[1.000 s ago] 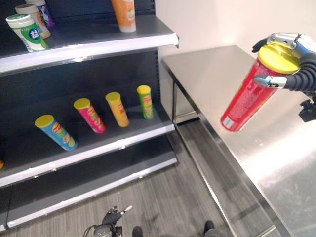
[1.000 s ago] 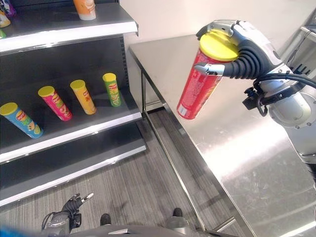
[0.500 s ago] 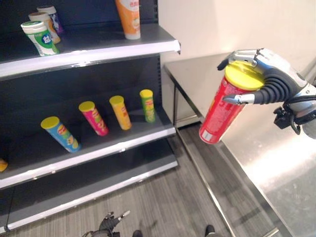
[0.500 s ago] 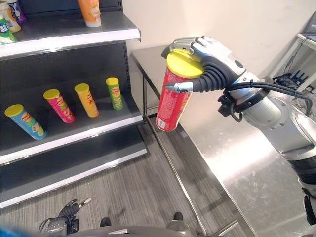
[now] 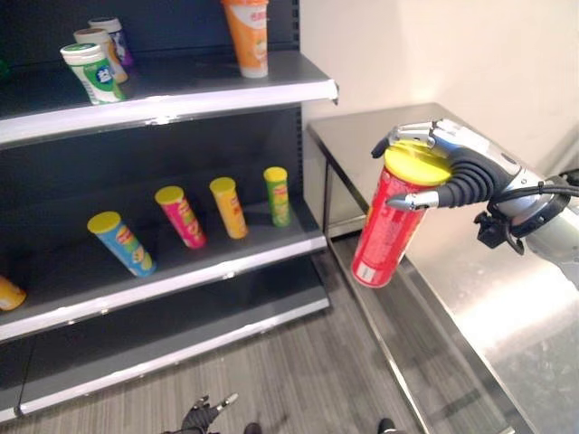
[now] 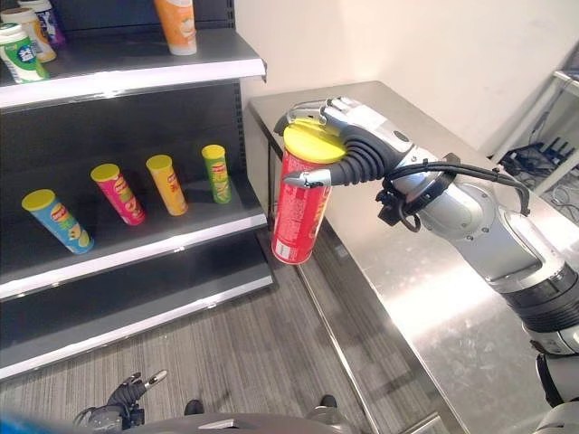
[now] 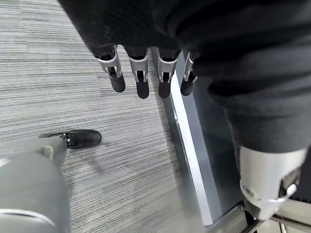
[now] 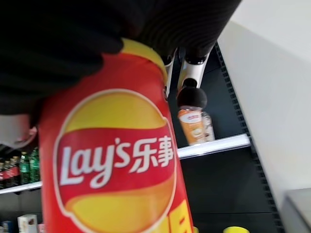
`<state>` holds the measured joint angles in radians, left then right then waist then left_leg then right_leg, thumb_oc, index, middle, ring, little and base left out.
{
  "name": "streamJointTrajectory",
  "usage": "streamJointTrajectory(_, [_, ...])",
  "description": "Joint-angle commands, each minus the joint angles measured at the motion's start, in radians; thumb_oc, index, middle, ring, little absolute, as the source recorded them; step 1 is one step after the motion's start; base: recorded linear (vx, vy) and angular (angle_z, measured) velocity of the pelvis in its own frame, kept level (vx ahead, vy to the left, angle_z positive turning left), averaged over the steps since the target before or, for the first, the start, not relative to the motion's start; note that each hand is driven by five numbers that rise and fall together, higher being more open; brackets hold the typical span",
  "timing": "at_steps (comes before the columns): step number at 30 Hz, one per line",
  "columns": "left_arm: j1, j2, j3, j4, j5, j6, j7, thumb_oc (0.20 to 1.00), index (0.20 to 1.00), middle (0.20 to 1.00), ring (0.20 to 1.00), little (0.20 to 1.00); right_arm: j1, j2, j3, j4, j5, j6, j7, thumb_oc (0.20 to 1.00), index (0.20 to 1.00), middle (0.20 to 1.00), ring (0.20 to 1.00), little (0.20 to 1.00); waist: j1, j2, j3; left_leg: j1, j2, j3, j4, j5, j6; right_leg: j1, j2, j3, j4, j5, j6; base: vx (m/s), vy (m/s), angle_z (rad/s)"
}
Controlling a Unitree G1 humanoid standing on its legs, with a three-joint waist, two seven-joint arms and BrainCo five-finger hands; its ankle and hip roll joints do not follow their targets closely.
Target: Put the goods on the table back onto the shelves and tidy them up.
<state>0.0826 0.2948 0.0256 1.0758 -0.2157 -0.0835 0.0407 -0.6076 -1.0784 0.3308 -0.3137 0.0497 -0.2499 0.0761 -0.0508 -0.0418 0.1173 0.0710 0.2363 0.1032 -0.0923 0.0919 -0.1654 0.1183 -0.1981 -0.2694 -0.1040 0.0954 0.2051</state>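
Note:
My right hand (image 6: pixel 362 145) is shut round the yellow-lidded top of a tall red chip can (image 6: pixel 298 204), which hangs tilted in the air between the steel table (image 6: pixel 434 298) and the dark shelf unit (image 5: pixel 181 271). The can's red and yellow label (image 8: pixel 116 170) shows close up in the right wrist view. On the middle shelf stand several small chip cans: blue (image 5: pixel 121 242), pink (image 5: pixel 180 215), orange (image 5: pixel 228 207) and green (image 5: pixel 278 195). My left hand (image 7: pixel 141 73) hangs low over the floor with its fingers straight and holds nothing.
The top shelf (image 5: pixel 172 90) carries an orange tube (image 5: pixel 249 36) and several white-capped bottles (image 5: pixel 90 72). A further orange can (image 5: pixel 9 294) peeks in at the middle shelf's left end. Grey striped floor (image 5: pixel 298 371) lies between shelf and table.
My right hand has carried the red can leftward, off the table's edge and toward the shelf. The camera has also shifted a little.

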Motion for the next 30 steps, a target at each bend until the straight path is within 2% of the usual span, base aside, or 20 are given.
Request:
streamJointTrajectory(1, [-0.063,0.073,0.000,0.031,-0.008,-0.020,0.014,1.000,1.000,1.000,1.000,1.000,-0.157,0.045,0.013,0.003,0.076,-0.012,-0.013,0.200,0.200,0.200,0.200,0.200,0.012,-0.049,0.021,0.075,-0.030,0.004,0.017,-0.138,-0.001,-0.011,0.050,0.054,0.036,-0.137,-0.050,0.00,0.008,0.10])
streamJointTrajectory(3, [-0.061,0.072,0.001,0.035,-0.010,-0.021,0.015,1.000,1.000,1.000,1.000,1.000,-0.181,0.056,0.031,-0.002,0.083,-0.012,-0.008,0.200,0.200,0.200,0.200,0.200,0.016,-0.049,0.020,0.074,-0.032,0.002,0.017,-0.137,0.000,-0.010,0.048,0.049,0.036,-0.137,-0.049,0.00,0.006,0.06])
streamJointTrajectory(4, [0.001,-0.001,-0.045,0.016,0.117,-0.008,0.067,1.000,1.000,1.000,1.000,1.000,0.204,0.085,-0.299,0.289,0.113,0.029,-0.128,0.200,0.200,0.200,0.200,0.200,0.067,-0.002,0.010,-0.003,-0.039,0.073,0.060,-0.122,0.024,0.056,-0.024,-0.020,0.056,-0.185,-0.017,0.00,0.000,0.00])
streamJointTrajectory(12, [0.001,0.014,-0.037,-0.018,0.094,-0.012,0.058,1.000,1.000,1.000,1.000,1.000,0.242,0.107,-0.316,0.279,0.121,0.032,-0.114,0.200,0.200,0.200,0.200,0.200,0.065,0.003,0.012,0.001,-0.030,0.067,0.058,-0.115,0.018,0.064,-0.013,-0.022,0.048,-0.192,-0.024,0.00,-0.012,0.09])
streamJointTrajectory(24, [0.011,0.012,-0.036,-0.014,0.101,-0.017,0.058,1.000,1.000,1.000,1.000,1.000,0.204,0.071,-0.283,0.249,0.069,0.011,-0.113,0.200,0.200,0.200,0.200,0.200,0.070,0.002,0.023,-0.010,-0.012,0.049,0.071,-0.106,0.009,0.066,0.010,-0.018,0.044,-0.211,-0.040,-0.01,-0.026,0.01])
streamJointTrajectory(30, [-0.010,0.023,-0.035,-0.045,0.055,-0.026,0.064,1.000,1.000,1.000,1.000,1.000,0.147,0.032,-0.249,0.230,0.066,0.005,-0.118,0.200,0.200,0.200,0.200,0.200,0.099,-0.023,0.065,-0.132,-0.006,-0.013,0.176,-0.086,-0.013,0.052,0.027,-0.036,0.055,-0.233,-0.068,-0.10,-0.074,0.29])
